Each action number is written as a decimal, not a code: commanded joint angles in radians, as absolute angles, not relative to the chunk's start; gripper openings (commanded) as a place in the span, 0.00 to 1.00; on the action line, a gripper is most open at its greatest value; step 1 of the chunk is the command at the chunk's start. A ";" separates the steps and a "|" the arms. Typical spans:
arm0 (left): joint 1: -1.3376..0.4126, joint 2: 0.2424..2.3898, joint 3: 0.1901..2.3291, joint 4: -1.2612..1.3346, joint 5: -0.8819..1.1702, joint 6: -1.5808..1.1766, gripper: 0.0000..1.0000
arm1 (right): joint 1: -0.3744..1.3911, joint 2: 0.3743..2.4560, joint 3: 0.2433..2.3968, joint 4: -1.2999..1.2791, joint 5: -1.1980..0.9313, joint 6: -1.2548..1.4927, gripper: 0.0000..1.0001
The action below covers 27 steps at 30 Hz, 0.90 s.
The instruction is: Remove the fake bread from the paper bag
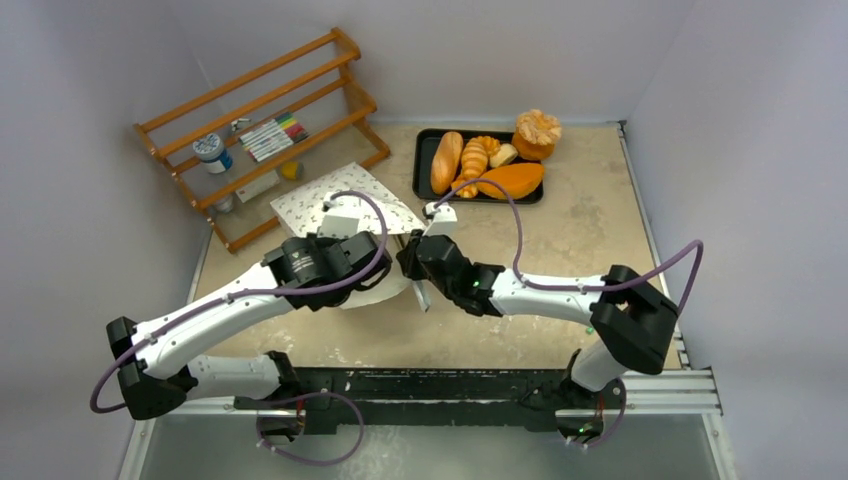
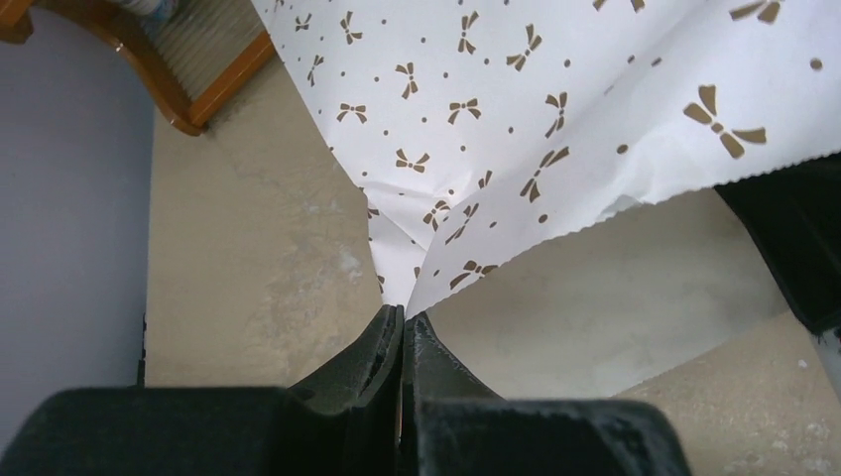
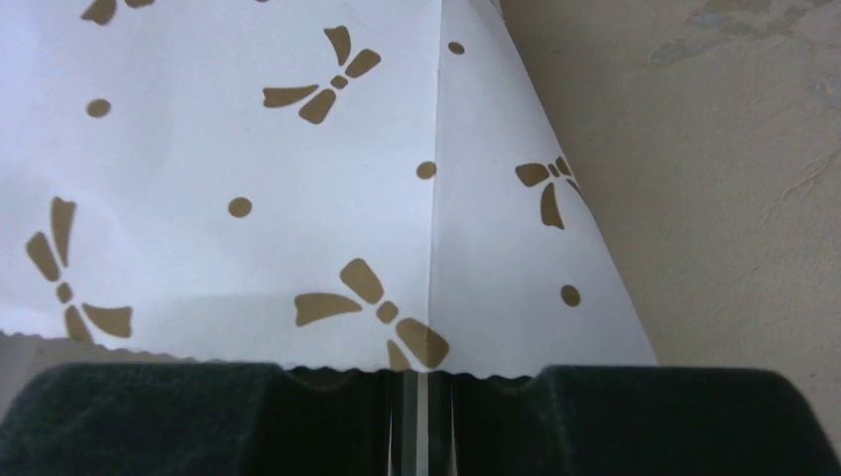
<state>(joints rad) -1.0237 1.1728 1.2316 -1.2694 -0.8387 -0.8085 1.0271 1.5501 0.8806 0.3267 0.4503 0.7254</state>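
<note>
The off-white paper bag point(image 1: 318, 203) with brown bow-like marks lies on the table left of centre, its mouth toward the arms. My left gripper point(image 1: 328, 263) is shut on a bunched corner of the bag point(image 2: 516, 119), the paper pinched between its fingertips point(image 2: 402, 315). My right gripper point(image 1: 410, 258) sits right beside it at the same mouth edge. The bag's serrated edge point(image 3: 327, 228) runs into its nearly closed jaws, which appear shut on a fold. No bread shows inside the bag; its interior is hidden.
A black tray point(image 1: 424, 160) at the back centre holds several fake breads point(image 1: 478, 160). A wooden rack point(image 1: 262, 128) with a jar and markers stands at the back left, close behind the bag. Grey walls enclose the table on three sides.
</note>
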 commanded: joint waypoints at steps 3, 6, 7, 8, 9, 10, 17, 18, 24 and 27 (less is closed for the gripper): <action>-1.029 1.122 1.226 -1.398 -0.982 -1.008 0.00 | 1.105 1.518 0.927 0.312 0.495 0.704 0.00; -1.029 1.138 1.239 -1.437 -1.014 -1.053 0.00 | 1.144 1.537 0.957 0.291 0.494 0.670 0.00; -1.029 1.142 1.239 -1.445 -1.019 -1.064 0.00 | 1.159 1.542 0.959 0.285 0.498 0.657 0.00; -1.029 1.143 1.236 -1.450 -1.023 -1.071 0.00 | 1.176 1.544 0.976 0.276 0.504 0.647 0.00; -1.029 1.144 1.230 -1.449 -1.021 -1.077 0.00 | 1.192 1.546 0.996 0.268 0.508 0.639 0.00; -1.030 1.144 1.219 -1.446 -1.017 -1.082 0.00 | 1.205 1.548 1.004 0.262 0.511 0.627 0.00; -1.030 1.135 1.144 -1.401 -0.981 -1.116 0.00 | 1.235 1.572 1.049 0.220 0.411 0.606 0.00; -1.031 1.131 1.134 -1.389 -0.971 -1.118 0.00 | 1.235 1.584 1.054 0.219 0.402 0.608 0.00; -1.032 1.111 1.090 -1.329 -0.910 -1.128 0.00 | 1.233 1.629 1.063 0.197 0.333 0.625 0.00; -1.040 1.093 1.072 -1.296 -0.865 -1.140 0.00 | 1.233 1.636 1.070 0.169 0.347 0.631 0.00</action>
<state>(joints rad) -1.0294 1.1324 1.0901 -1.3544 -0.9039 -1.1011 1.2358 1.6520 1.0191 0.1768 0.3561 0.6262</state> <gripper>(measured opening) 0.004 0.236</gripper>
